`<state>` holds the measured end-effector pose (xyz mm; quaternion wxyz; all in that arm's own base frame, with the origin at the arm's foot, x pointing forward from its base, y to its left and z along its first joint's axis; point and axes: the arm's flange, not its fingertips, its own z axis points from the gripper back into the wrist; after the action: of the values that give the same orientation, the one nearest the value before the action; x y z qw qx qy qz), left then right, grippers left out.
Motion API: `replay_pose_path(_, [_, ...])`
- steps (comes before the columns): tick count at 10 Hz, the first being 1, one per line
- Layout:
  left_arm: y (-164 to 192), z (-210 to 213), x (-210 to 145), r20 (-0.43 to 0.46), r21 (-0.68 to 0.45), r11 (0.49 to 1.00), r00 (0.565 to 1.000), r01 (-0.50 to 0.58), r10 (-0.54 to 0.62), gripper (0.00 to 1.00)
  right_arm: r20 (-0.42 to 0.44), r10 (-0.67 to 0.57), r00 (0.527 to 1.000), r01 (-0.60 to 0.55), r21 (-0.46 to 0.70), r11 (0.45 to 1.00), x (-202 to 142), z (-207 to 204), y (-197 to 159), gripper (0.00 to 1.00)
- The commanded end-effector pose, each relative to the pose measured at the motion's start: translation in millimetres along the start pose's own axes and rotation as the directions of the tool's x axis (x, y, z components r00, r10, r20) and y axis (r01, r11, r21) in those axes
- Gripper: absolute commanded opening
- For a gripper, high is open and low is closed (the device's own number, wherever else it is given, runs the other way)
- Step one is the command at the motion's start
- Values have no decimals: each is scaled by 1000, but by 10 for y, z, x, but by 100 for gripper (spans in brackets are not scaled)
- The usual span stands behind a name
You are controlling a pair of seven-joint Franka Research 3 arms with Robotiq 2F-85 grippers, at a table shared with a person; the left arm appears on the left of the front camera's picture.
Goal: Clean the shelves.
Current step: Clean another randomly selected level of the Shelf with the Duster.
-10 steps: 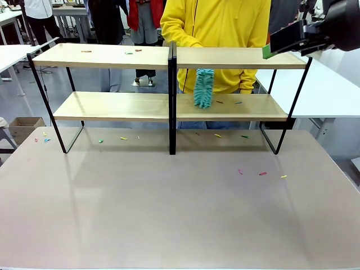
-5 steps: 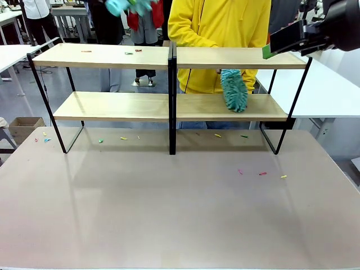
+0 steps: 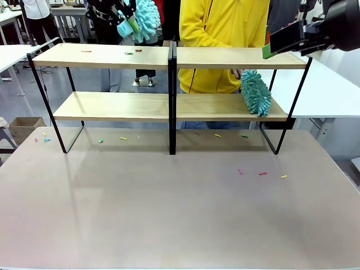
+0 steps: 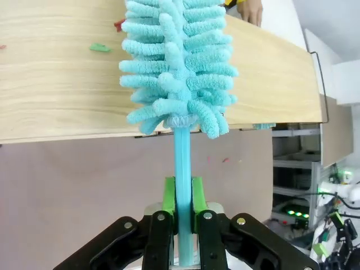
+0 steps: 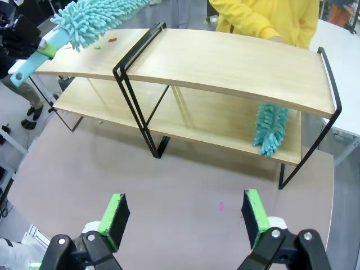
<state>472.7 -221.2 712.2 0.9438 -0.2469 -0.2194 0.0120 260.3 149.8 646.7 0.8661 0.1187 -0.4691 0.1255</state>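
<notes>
The shelves [image 3: 169, 56] stand across the far half of the table, seen from above in the right wrist view [image 5: 225, 59]. My left gripper [image 3: 125, 25] hovers above the top left board, shut on the handle of a teal fluffy duster [image 3: 145, 17]. In the left wrist view its jaws [image 4: 183, 216] clamp the blue handle, and the duster head [image 4: 177, 62] hangs over the top board [image 4: 56, 84]. A person in yellow holds a second teal duster [image 3: 256, 93] on the lower right board. My right gripper [image 3: 275, 45] is open at the top right corner, its fingers [image 5: 115, 216] wide apart with nothing between them.
Small coloured scraps [image 3: 134, 52] lie on the top left board, with green [image 4: 100, 48] and red ones close to the duster head. More scraps [image 3: 261, 174] dot the table [image 3: 169, 214] in front of the shelves. White tables stand at both sides.
My left gripper has come in at the top left with its duster. The person's duster has swept rightward along the lower right board. The right arm has not moved.
</notes>
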Motion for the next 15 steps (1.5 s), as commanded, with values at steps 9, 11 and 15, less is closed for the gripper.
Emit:
replay_pose_path(9, [461, 78, -714, -67, 245, 969, 997, -31, 49, 0, 0, -3, 1000, 3, 2, 1000, -5, 0, -9, 100])
replay_pose_path(11, [738, 229, -820, -32, 275, 958, 995, -79, 92, 0, 0, -3, 1000, 3, 2, 1000, -5, 0, -9, 100])
replay_pose_path(15, [1406, 889, -748, 252, 367, 839, 911, -402, 327, 0, 0, -3, 1000, 3, 2, 1000, -5, 0, -9, 100])
